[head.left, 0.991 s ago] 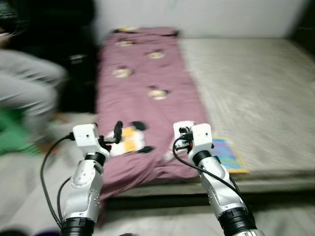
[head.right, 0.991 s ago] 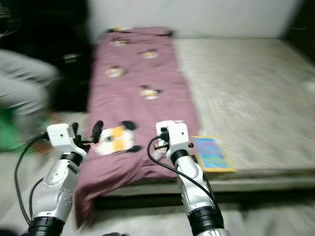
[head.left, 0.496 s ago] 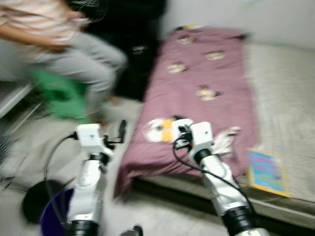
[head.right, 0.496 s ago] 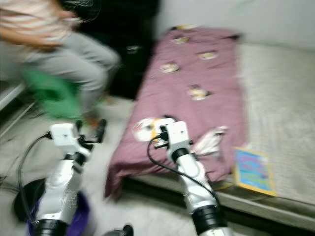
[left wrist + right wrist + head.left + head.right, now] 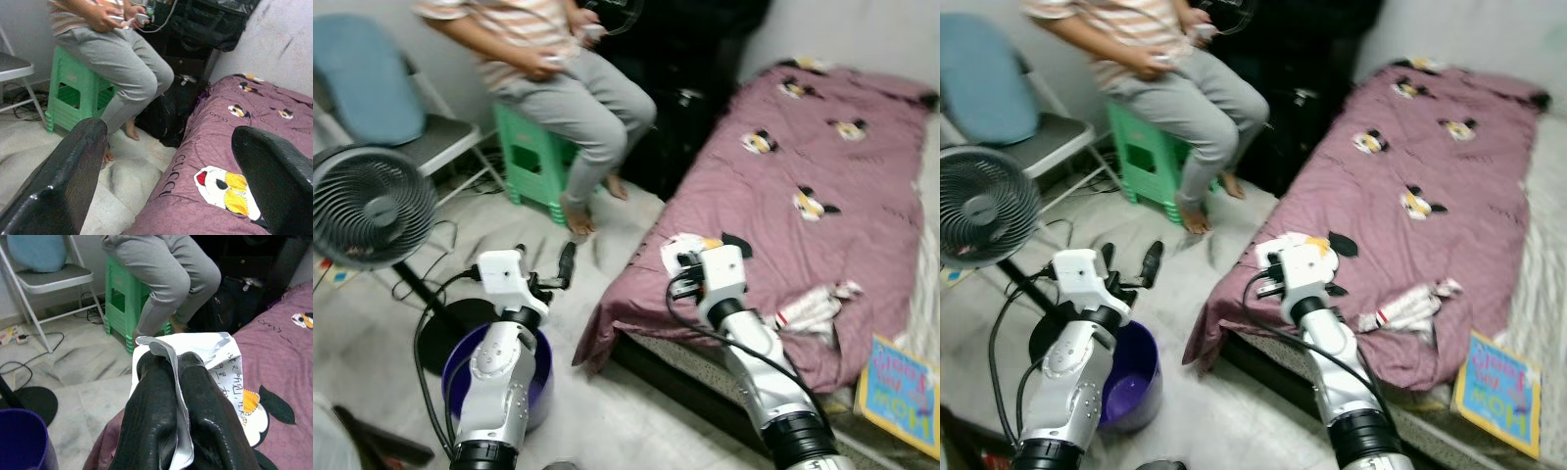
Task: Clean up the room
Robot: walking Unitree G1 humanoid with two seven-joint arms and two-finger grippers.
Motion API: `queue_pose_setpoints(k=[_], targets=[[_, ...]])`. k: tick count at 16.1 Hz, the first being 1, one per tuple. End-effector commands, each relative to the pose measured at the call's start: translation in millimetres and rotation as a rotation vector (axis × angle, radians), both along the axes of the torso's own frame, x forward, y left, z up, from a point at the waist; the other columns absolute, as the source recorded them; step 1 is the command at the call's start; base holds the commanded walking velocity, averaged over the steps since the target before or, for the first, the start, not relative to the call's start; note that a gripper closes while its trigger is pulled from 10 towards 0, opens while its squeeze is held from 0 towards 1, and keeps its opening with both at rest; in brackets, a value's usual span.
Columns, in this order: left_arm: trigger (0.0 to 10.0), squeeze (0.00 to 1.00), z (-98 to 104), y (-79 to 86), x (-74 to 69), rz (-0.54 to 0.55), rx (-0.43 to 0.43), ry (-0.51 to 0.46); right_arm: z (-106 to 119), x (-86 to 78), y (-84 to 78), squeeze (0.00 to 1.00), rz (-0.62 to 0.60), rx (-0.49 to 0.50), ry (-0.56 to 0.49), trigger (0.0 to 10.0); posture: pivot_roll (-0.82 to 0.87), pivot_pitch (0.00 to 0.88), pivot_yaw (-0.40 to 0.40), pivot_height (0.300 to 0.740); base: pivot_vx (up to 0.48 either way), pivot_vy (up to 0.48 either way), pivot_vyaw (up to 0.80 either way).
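While right hand pinches paper | purple bin below left arm

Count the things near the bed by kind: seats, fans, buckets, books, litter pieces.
Seats: 2, green stool and folding chair
Fans: 1, floor fan
Buckets: 1, purple bucket
Books: 1, colourful book
Litter pieces: 2, wrapper on the blanket and paper in the right claw
Total: 7

Home bedroom (bed, fan)
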State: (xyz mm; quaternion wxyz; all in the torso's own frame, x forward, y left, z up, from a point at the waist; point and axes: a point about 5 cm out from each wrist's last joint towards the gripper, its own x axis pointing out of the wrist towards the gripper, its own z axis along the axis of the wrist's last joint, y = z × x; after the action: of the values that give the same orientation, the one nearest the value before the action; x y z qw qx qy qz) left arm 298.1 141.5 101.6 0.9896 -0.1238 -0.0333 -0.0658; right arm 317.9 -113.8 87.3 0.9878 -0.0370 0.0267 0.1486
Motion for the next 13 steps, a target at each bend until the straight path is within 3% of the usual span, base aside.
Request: queue_pose_setpoints(k=[1,6,9,13], targets=[[10.0,0.0,-1,6.4,-0.3,0.014,0.014,0.007,2,0.3,7.9,0.0,0.018,0.01,-0.004,10.0,-0.03,0.081,0.004,0.74,0.0,0.0,0.53],[10.0,0.0,2,5.4,-0.4,0.016,0.036,-0.006,8,0.5,1.4,0.0,-0.018,0.054,-0.045,10.0,-0.03,0.083,0.004,0.74,0.0,0.0,0.11],[10.0,0.0,-1,8.0,-1.3,0.033,0.028,0.007,3,2.4,4.6,0.0,-0.005,0.022,-0.025,10.0,-0.02,0.073,0.023,0.74,0.0,0.0,0.0],[10.0,0.0,-4,15.3,-15.6,0.118,0.038,0.002,-3,3.8,13.1,0.0,0.076,-0.03,0.003,10.0,0.05,0.061,-0.056,0.74,0.0,0.0,0.0]])
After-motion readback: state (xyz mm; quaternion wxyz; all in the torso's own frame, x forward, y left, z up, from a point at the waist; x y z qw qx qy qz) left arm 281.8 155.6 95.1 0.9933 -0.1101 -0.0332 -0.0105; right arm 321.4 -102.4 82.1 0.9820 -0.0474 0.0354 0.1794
